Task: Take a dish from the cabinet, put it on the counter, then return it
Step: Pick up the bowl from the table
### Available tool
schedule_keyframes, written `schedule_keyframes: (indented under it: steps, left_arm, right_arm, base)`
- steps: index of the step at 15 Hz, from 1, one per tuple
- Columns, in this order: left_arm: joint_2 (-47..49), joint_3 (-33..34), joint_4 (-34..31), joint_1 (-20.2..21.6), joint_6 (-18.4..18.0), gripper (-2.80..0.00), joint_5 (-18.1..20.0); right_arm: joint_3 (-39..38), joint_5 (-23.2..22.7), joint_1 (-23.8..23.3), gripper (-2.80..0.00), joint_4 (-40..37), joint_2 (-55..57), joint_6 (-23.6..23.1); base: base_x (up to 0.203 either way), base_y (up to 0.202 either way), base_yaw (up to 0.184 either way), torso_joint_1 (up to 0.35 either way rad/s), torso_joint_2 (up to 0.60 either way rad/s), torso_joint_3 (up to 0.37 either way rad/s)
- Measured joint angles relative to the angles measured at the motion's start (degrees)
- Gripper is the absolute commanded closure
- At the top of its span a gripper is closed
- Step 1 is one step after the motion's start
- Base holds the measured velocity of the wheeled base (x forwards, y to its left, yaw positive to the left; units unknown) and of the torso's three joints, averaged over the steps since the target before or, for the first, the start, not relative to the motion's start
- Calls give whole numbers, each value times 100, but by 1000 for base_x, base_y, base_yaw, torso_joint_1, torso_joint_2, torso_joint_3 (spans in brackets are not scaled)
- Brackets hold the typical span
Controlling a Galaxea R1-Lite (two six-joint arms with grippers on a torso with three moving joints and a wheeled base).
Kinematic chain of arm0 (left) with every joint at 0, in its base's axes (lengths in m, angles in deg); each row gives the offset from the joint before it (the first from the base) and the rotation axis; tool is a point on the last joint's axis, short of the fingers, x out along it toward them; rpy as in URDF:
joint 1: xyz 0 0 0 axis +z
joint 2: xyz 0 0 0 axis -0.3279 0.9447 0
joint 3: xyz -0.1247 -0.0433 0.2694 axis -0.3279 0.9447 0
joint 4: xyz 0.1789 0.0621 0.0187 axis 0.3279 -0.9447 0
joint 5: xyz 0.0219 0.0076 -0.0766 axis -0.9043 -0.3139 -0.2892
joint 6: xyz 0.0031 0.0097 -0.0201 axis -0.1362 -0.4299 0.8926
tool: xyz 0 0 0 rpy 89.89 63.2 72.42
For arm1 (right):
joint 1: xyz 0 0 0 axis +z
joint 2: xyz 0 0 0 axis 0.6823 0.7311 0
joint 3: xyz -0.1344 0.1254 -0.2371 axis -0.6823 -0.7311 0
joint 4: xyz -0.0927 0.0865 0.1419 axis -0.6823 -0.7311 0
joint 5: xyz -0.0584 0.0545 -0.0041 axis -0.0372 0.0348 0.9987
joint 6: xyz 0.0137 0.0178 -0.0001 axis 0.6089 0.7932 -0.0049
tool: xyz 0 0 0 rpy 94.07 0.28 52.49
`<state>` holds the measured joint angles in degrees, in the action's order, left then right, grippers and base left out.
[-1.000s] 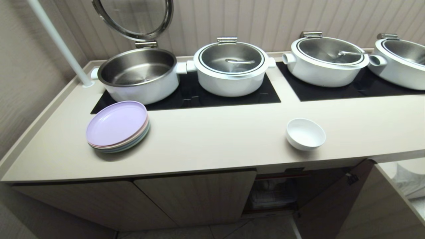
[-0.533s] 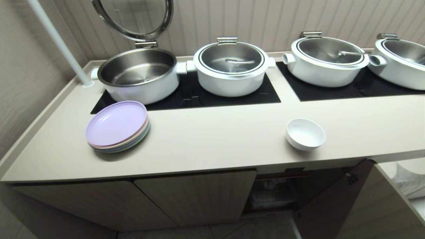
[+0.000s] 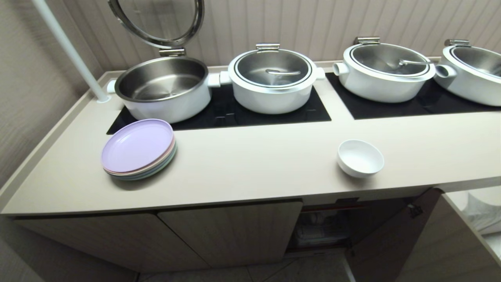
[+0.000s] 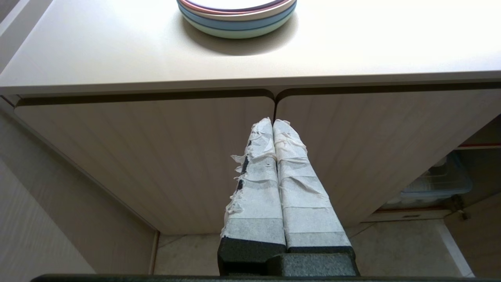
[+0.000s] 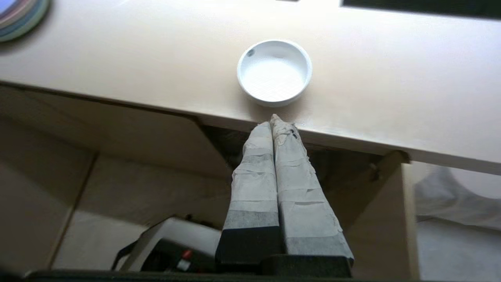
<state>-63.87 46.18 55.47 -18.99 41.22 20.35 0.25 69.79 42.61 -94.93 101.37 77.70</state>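
Right gripper (image 5: 274, 122) closed and empty, below the counter's edge.

Its taped jaws are pressed together, tips under the counter (image 3: 254, 164) lip; the white bowl (image 5: 274, 72) sits just beyond and above them, near the front edge, over the open cabinet (image 3: 325, 229). The left gripper (image 4: 274, 123), likewise closed, faces shut doors, farther away.

The cabinet (image 3: 325, 229) interior is dim but shows a clear plastic container, and the plate stack (image 4: 236, 15) is cut off by the frame edge.
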Motion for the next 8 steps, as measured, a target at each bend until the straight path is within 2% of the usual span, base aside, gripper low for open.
schedule_keyframes:
  steps: [3, 4, 6, 8]
  left_arm:
    - [0, 0, 0, 0, 2, 0, -1]
    - [0, 0, 0, 0, 1, 0, 0]
    - [0, 0, 0, 0, 2, 0, -1]
    - [0, 0, 0, 0, 2, 0, -1]
  right_arm:
    - [1131, -691, 16, 0, -982, 1041, 0]
    - [1427, -769, 32, 0, -1263, 1373, -45]
    - [1892, -696, 63, 0, -1724, 2003, -279]
    - [2254, -360, 137, 0, -2020, 2607, -719]
  base:
    - [0, 0, 0, 0, 0, 0]
    - [0, 0, 0, 0, 0, 0]
    - [0, 0, 0, 0, 0, 0]
    - [0, 0, 0, 0, 0, 0]
